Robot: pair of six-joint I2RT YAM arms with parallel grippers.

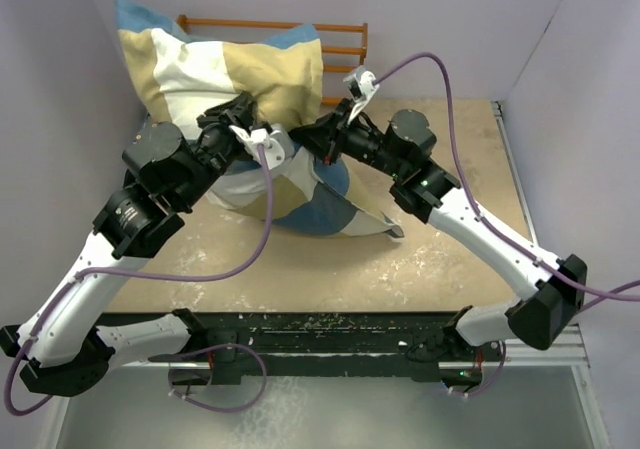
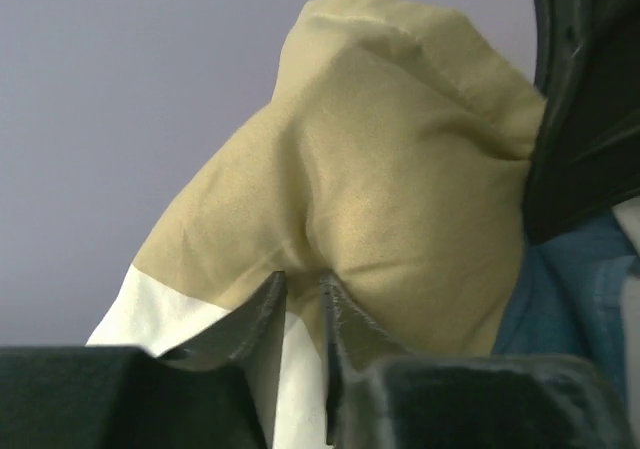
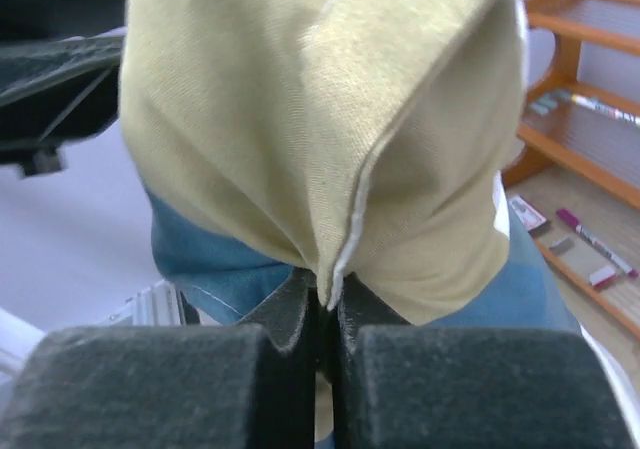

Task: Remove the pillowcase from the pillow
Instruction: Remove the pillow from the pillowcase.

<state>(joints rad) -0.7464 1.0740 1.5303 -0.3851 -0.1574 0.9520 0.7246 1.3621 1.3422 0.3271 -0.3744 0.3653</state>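
Quick head count: two arms, the left arm and the right arm, so two grippers too, the left gripper and the right gripper. Two purple cables, the left cable and the right cable. One pillowcase with three colours on it: tan, cream and blue. One wooden rack, one table. At least two marker pens on the rack shelves, and the other bits there are too blurry to count.

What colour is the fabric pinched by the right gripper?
Tan, with a pale seam. The pillowcase in the right gripper shows best from the right wrist.
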